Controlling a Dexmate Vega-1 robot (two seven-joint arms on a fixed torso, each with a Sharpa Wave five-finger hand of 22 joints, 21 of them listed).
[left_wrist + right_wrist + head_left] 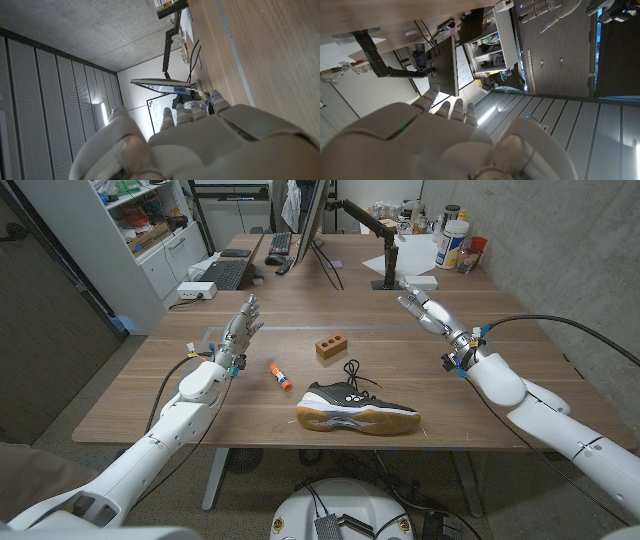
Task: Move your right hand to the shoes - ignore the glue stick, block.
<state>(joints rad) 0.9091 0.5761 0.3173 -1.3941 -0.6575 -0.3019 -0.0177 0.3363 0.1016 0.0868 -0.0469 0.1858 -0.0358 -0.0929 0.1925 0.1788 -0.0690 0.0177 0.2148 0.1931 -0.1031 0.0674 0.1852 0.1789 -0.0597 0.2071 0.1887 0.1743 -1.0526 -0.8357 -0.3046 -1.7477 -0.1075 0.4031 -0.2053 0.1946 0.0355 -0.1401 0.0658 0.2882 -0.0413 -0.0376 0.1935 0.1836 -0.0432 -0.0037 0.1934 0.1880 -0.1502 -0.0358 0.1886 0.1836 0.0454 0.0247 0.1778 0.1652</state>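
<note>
**Careful: two decoys lie beyond the shoe on the leftward path**

Right now your right hand hangs over the far right part of the wooden table, fingers apart and stretched, holding nothing. Your target, the black low-top sports shoe with white sole and gum-coloured tread, lies on its side near the table's near edge, about the middle, well apart from that hand. Only one shoe is visible.

Your biggest risk is the route. The small brown rectangular block with three holes sits just beyond the shoe, slightly to the left, and the loose black laces loop up towards it. If you sweep leftward at the hand's present depth you will arrive at the block rather than the shoe, so bring the hand towards the near edge as well as left.

Further left, the small white glue stick with orange cap and blue end lies beside the shoe's heel. An overshoot past the heel could nudge or roll it.

Come down gently too: spread fingers could snag the laces or push the shoe off the near edge.

Your left hand stands raised over the left part of the table, fingers apart and empty; leave it there, clear of the glue stick.
</note>
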